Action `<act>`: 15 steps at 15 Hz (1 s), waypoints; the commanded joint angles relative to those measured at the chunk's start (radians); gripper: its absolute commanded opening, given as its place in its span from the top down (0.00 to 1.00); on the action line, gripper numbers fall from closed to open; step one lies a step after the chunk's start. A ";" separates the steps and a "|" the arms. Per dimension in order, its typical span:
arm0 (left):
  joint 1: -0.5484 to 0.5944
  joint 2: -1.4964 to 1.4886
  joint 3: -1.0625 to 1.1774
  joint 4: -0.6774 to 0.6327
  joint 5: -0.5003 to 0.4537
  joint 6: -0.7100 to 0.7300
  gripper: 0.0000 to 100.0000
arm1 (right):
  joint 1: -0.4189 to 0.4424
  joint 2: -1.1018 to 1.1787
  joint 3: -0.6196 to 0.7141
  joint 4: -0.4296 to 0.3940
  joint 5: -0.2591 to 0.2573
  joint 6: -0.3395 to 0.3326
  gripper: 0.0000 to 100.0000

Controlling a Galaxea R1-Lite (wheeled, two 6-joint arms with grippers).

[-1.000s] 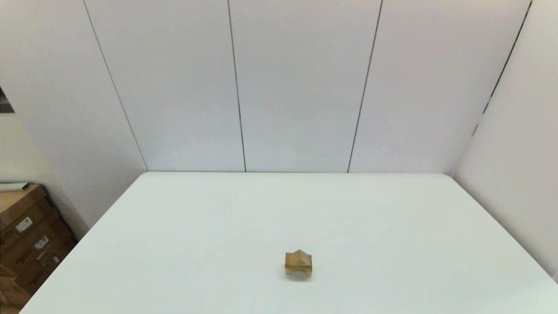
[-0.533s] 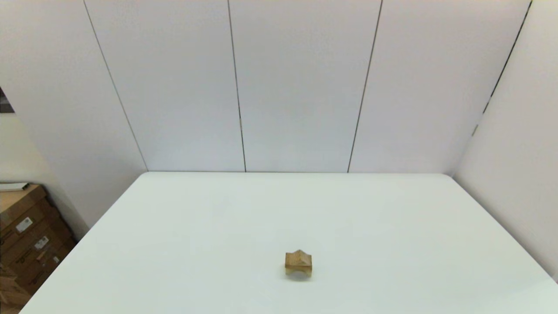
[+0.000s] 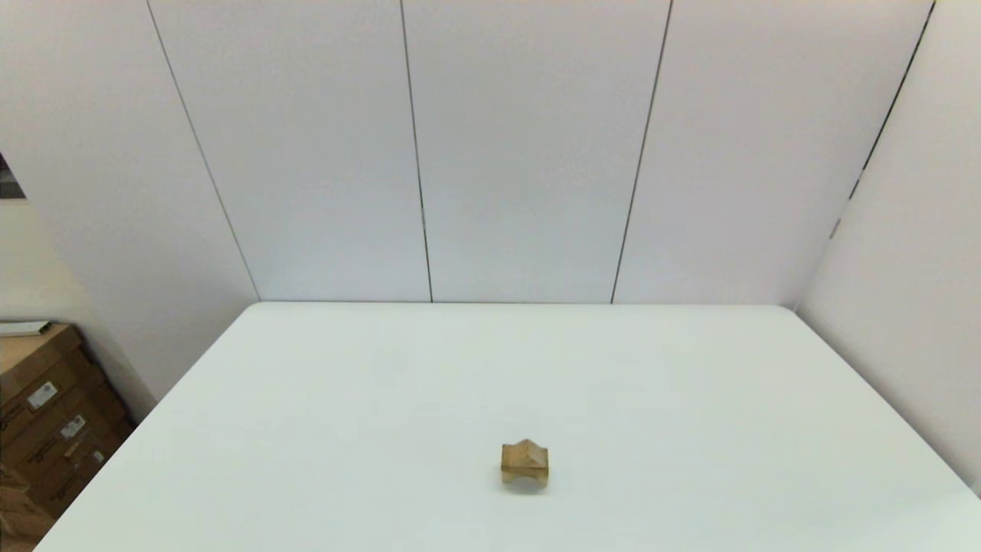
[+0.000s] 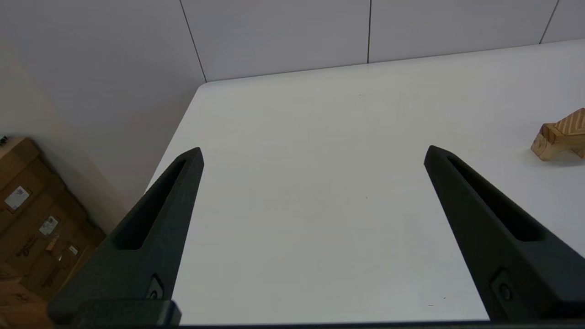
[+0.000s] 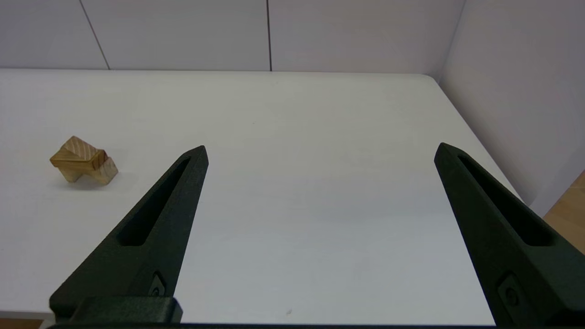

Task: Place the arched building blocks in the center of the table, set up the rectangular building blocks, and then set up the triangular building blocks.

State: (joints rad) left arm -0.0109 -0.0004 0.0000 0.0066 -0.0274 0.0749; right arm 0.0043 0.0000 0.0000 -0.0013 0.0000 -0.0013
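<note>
Three wooden blocks stand stacked together on the white counter [image 3: 690, 399], a little toward six o'clock from its middle in the head view; the arch block [image 3: 525, 476] sits at the bottom with its curved cut-out facing down onto the counter; the bar block [image 3: 525, 459] lies across the top of the arch; the wedge block [image 3: 526, 446] rests on the bar with its ridge pointing up. From the right wrist view the same stack shows the arch [image 5: 106, 172], the bar [image 5: 75, 160] and the striped wedge [image 5: 77, 147] touching one another.

Neither arm appears in the head view; both are held back at the near edge of the counter, well apart from the stack. The left gripper [image 4: 313, 153] has its fingers spread wide with nothing between them, and the stack lies toward its two o'clock; the right gripper [image 5: 320, 151] is likewise spread wide and holding nothing, with the stack toward its ten o'clock.

Cardboard boxes [image 3: 46, 429] stand on the floor off the counter's left side, at about eight o'clock in the head view.
</note>
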 commanded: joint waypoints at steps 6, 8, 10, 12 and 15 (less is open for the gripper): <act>0.000 0.002 0.000 0.000 0.001 -0.003 0.00 | 0.000 0.000 0.000 0.000 0.000 0.000 0.00; 0.000 0.002 0.000 0.000 0.001 -0.003 0.00 | 0.000 0.000 0.000 0.001 0.000 0.000 0.00; 0.000 0.002 0.000 0.000 0.001 -0.003 0.00 | 0.000 0.000 0.002 0.000 0.000 0.001 0.00; 0.000 0.002 0.000 0.000 0.001 -0.003 0.00 | 0.000 0.000 0.000 0.000 0.000 0.001 0.00; 0.000 0.002 0.000 0.000 0.001 -0.003 0.00 | 0.000 0.000 0.000 0.000 0.000 0.001 0.00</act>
State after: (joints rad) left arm -0.0109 0.0000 0.0000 0.0062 -0.0253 0.0711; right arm 0.0043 0.0000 0.0000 -0.0013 0.0000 0.0000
